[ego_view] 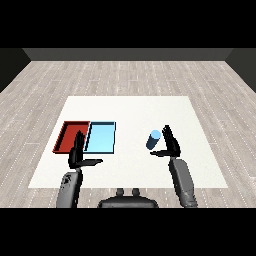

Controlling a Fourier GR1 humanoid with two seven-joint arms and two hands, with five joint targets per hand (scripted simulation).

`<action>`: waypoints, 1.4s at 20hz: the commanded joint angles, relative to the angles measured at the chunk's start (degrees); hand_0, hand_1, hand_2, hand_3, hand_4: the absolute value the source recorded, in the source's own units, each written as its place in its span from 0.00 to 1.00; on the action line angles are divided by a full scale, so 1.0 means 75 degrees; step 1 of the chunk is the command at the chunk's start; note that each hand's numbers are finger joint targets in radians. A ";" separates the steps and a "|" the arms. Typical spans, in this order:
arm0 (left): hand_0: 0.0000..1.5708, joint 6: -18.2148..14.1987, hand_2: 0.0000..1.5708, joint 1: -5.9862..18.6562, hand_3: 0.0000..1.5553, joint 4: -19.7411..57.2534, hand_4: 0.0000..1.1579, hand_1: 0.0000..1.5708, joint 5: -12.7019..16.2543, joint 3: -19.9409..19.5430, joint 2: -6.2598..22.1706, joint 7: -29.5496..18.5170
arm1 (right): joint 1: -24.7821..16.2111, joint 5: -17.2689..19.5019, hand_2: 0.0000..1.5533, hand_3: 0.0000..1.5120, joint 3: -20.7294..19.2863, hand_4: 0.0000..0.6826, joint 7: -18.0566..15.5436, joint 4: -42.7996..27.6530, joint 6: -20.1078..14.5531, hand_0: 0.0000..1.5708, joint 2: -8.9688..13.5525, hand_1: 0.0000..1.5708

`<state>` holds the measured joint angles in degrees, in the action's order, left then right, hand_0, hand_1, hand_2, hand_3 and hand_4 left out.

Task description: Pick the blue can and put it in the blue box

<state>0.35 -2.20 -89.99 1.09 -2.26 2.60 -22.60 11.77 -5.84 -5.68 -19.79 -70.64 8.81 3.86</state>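
Head view. White table on a grey plank floor. Red tray and light blue tray lie side by side at the table's left, edges touching, red one outermost.

Blue can stands right of centre on the table, upright, its pale top only seeming to lean toward the upper right. It is well apart from the blue tray, with bare table between.

Right hand sits just beside the can on its right. Fingers straight, pointing up and away; thumb stretched out to the left below the can. Nothing held; cannot tell whether the thumb touches the can.

Left hand is at the near edge of the two trays, overlapping the seam between them. Fingers straight and upright, thumb out to the right. Holds nothing.
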 commanded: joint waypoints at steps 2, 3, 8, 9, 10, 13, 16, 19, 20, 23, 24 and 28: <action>0.00 -0.0153 0.00 0.0122 0.00 -0.0350 0.00 0.00 -0.0110 0.0199 -0.0109 0.0452 | 0.0243 -0.0267 0.00 0.00 -0.0396 0.00 0.0064 0.0651 0.0191 0.00 0.0346 0.00; 0.00 -0.0137 0.00 0.0013 0.00 -0.0367 0.00 0.00 -0.0036 0.0210 -0.0156 0.0562 | 0.0334 0.0192 0.00 0.00 -0.0087 0.00 -0.0575 0.1323 -0.0159 0.00 -0.0074 0.00; 0.00 0.0197 0.00 -0.0105 0.00 -0.0479 0.00 0.00 0.0233 -0.0083 0.0171 0.0450 | 0.1239 -0.0035 0.00 0.00 -0.0601 0.00 -0.0418 0.2319 -0.0327 0.00 0.0261 0.00; 0.00 -0.0115 0.00 0.0237 0.00 -0.0035 0.00 0.00 -0.0018 0.0009 -0.0043 0.0330 | 0.1157 -0.0144 0.00 0.00 -0.0558 0.00 -0.0316 0.2121 0.0023 0.00 0.0497 0.00; 0.00 -0.0316 0.00 0.0349 0.00 0.0489 0.00 0.00 -0.0250 0.0062 -0.0202 -0.0172 | 0.1034 -0.0231 0.00 0.00 -0.0537 0.00 -0.0011 0.1826 -0.0242 0.00 0.0305 0.00; 0.00 -0.0105 0.00 0.0168 0.00 -0.0218 0.00 0.00 -0.0053 -0.0157 0.0174 0.0313 | 0.0779 -0.0505 0.00 0.00 -0.0551 0.00 0.0253 0.1616 -0.0008 0.00 0.0281 0.00; 0.00 0.0019 0.00 0.0416 0.00 0.0111 0.00 0.00 0.0163 -0.0240 0.0124 0.0269 | 0.1667 -0.0317 0.00 0.00 -0.0563 0.00 -0.0230 0.2849 -0.0239 0.00 0.0161 0.00; 0.00 -0.0414 0.00 0.0336 0.00 0.0456 0.00 0.00 -0.0291 0.0047 -0.0230 -0.0132 | 0.2046 -0.0463 0.00 0.00 -0.0773 0.00 -0.0456 0.3563 -0.0036 0.00 0.0354 0.00; 0.00 -0.0188 0.00 -0.0316 0.00 -0.0085 0.00 0.00 -0.0289 0.0173 -0.0121 -0.0190 | 0.2194 -0.0389 0.00 0.00 -0.0681 0.00 -0.0684 0.3845 -0.0298 0.00 -0.0071 0.00; 0.00 -0.0161 0.00 0.0108 0.00 0.0234 0.00 0.00 -0.0193 -0.0063 -0.0008 -0.0271 | 0.1588 -0.0579 0.00 0.00 -0.0596 0.00 -0.0324 0.3086 -0.0135 0.00 0.0140 0.00; 0.00 -0.0036 0.00 0.0298 0.00 0.0656 0.00 0.00 -0.0105 -0.0215 0.0090 -0.0459 | 0.2067 -0.0366 0.00 0.00 -0.0670 0.00 -0.1089 0.4336 -0.0116 0.00 0.0069 0.00; 0.00 -0.0366 0.00 0.0157 0.00 -0.0101 0.00 0.00 -0.0235 0.0051 -0.0160 0.0064 | 0.2017 -0.0648 0.00 0.00 -0.0639 0.00 -0.0369 0.3662 -0.0317 0.00 0.0042 0.00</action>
<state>-1.32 -1.60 -90.85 -0.13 -2.44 2.36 -22.06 26.13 -9.48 -10.34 -23.97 -43.38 6.62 4.10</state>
